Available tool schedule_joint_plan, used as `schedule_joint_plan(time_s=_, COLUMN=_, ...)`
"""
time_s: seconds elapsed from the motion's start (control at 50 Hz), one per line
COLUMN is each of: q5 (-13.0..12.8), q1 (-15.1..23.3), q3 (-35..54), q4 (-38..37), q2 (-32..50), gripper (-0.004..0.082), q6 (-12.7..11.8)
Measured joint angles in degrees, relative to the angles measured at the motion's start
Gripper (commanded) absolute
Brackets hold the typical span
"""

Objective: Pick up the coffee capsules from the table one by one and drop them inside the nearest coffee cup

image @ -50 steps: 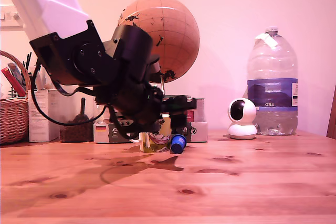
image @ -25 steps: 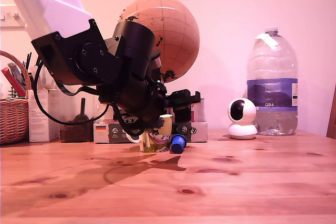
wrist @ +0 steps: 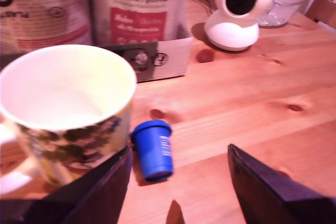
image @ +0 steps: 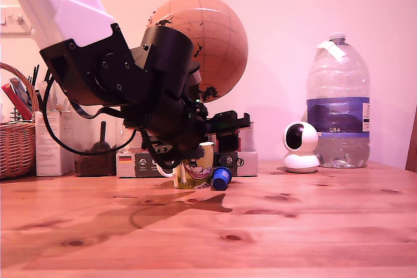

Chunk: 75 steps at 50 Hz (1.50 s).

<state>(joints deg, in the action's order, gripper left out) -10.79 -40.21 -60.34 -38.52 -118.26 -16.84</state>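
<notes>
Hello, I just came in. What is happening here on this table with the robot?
A single robot arm is working over a wooden table. Its pincer is open and holds nothing, hanging above a small blue coffee capsule that lies on its side on the wood. The capsule sits right beside a ceramic mug, and no capsule can be seen in the part of the mug's inside that shows. The capsule is not yet grasped.

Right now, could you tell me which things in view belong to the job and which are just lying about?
Belonging to the job:
blue capsule, lying beside the mug
mug
open hand
table

Just lying about:
globe
water bottle
white camera
tins
basket
</notes>
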Motion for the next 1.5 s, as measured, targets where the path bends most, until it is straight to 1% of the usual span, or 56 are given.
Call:
schedule_joint_plan(time_s=0.16, q5=0.0, q1=-0.3, q3=-1.4, q4=0.4, q2=-1.0, gripper=0.0519, q6=0.0)
schedule_joint_plan(time_s=0.34, q5=-0.1, q1=-0.3, q3=-3.6, q4=3.0, q2=-2.4, gripper=0.0519, q6=0.1)
schedule_joint_plan(time_s=0.46, q5=-0.8, q1=-0.3, q3=-5.0, q4=5.2, q2=-3.4, gripper=0.0519, q6=0.1)
schedule_joint_plan(time_s=0.6, q5=-1.8, q1=-0.3, q3=-5.1, q4=5.6, q2=-3.4, gripper=0.0519, q6=0.1)
schedule_joint_plan(time_s=0.82, q5=-2.2, q1=-0.3, q3=-5.2, q4=6.0, q2=-3.5, gripper=0.0519, q6=0.1)
schedule_joint_plan(time_s=0.96, q5=-2.2, q1=-0.3, q3=-7.1, q4=8.3, q2=-4.7, gripper=0.0519, q6=0.5)
schedule_joint_plan(time_s=1.16, q5=-2.2, q1=-0.3, q3=-10.6, q4=12.0, q2=-7.5, gripper=0.0519, q6=0.5)
schedule_joint_plan(time_s=1.3, q5=-2.2, q1=-0.2, q3=-12.1, q4=14.4, q2=-7.9, gripper=0.0519, q6=0.5)
schedule_joint_plan(time_s=1.5, q5=-2.2, q1=0.1, q3=-14.2, q4=15.0, q2=-7.9, gripper=0.0518, q6=0.5)
